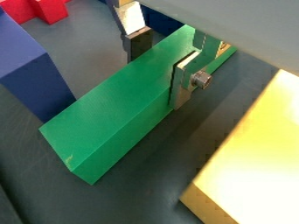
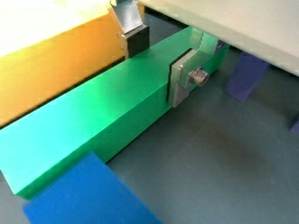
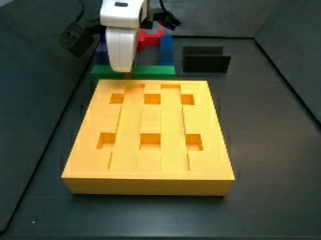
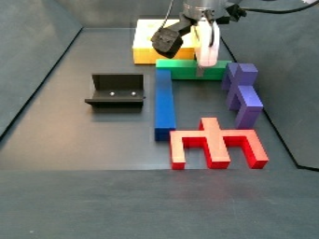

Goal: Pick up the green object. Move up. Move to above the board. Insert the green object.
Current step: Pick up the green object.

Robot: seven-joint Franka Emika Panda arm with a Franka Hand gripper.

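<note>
The green bar (image 1: pixel 117 114) lies flat on the dark floor right beside the yellow board (image 1: pixel 251 166), parallel to its short edge. It also shows in a wrist view (image 2: pixel 93 122) and in both side views (image 3: pixel 153 69) (image 4: pixel 181 70). My gripper (image 1: pixel 163 61) straddles the bar near its middle, one silver finger (image 1: pixel 187 80) flat against one long side and the dark-padded finger (image 1: pixel 138 42) against the other. The jaws look closed on the bar. In a side view the gripper (image 4: pixel 206 58) stands low over the bar. The board's square holes (image 3: pixel 150 97) are unfilled.
A black fixture (image 4: pixel 118 91), a long blue bar (image 4: pixel 163 101), purple blocks (image 4: pixel 241 93) and a red comb-shaped piece (image 4: pixel 218 147) lie on the floor. Blue blocks (image 1: pixel 30 70) (image 2: pixel 87 197) sit close to the bar. The black fixture (image 3: pixel 205 60) is behind the board.
</note>
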